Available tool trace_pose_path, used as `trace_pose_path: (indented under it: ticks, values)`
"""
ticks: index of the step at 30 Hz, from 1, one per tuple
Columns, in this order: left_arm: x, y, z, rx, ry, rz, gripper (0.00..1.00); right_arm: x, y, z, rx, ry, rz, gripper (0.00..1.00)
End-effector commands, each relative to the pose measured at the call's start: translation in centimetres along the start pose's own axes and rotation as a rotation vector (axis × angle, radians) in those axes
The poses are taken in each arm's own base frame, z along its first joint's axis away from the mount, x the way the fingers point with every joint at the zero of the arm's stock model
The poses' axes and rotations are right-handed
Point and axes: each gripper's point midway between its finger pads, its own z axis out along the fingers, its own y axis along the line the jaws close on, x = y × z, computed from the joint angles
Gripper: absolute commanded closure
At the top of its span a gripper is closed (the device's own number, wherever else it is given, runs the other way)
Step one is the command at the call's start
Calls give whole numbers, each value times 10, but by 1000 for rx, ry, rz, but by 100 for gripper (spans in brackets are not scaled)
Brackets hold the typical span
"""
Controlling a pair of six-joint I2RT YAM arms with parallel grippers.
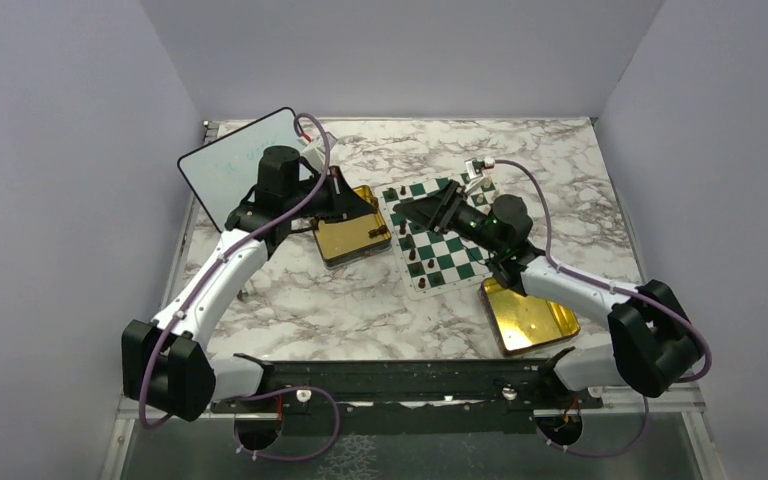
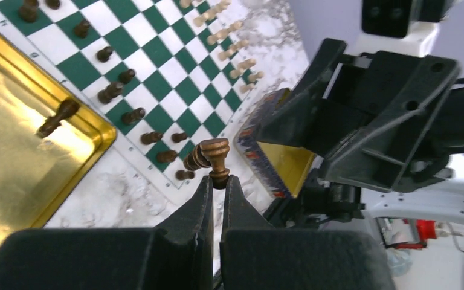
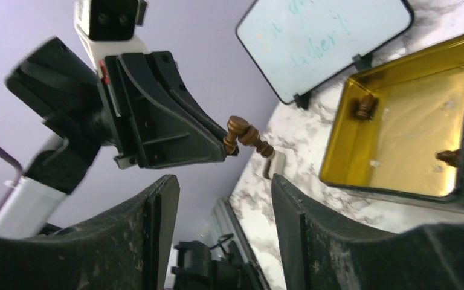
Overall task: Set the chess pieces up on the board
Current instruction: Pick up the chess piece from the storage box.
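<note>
your left gripper is pinched narrow on the head of a dark brown piece, holding it in the air at the centre of the left wrist frame, just off the lower corner of the board. gripping it by the head leaves the foot free, which i judge is so it can be passed across. your right gripper faces it with fingers spread wide and nothing between them, and the piece shows just above their gap in the right wrist view. this reads as a handover about to start, since the board lies on the right arm's side. on the board, dark pieces line the edge nearest the gold tin, and cream pieces line the far edge at upper middle. a loose piece lies in the tin, so the setup looks unfinished.
</note>
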Motion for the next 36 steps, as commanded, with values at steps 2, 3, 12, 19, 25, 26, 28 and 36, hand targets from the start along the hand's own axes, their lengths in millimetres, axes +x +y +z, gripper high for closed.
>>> trace_pose_path:
  ticks: [2, 3, 12, 19, 25, 26, 28, 36]
  values:
    - [-19, -43, -14, 156, -98, -64, 100, -15, 37, -2, -218, -90, 154, 34]
    - [-20, -45, -16, 165, -111, -74, 100, -14, 40, -3, -244, -84, 182, 34]
    - [-32, -55, -20, 192, -166, -122, 100, -10, 36, 9, -244, -39, 102, 37]
    - [-15, -27, -13, 71, -89, -76, 100, -9, 12, -1, -73, -33, -199, 39]
    - [5, -26, -17, 82, -34, -90, 100, 2, -16, -15, -75, -9, -686, 43]
    - [8, -27, -18, 88, -26, -103, 100, 1, -18, -16, -82, -24, -766, 44]
    - [13, -28, -18, 100, -9, -135, 100, -3, -18, -16, -103, -52, -871, 45]
    - [10, -40, -22, 139, -9, -210, 100, -13, -3, -5, -190, -200, -1106, 48]
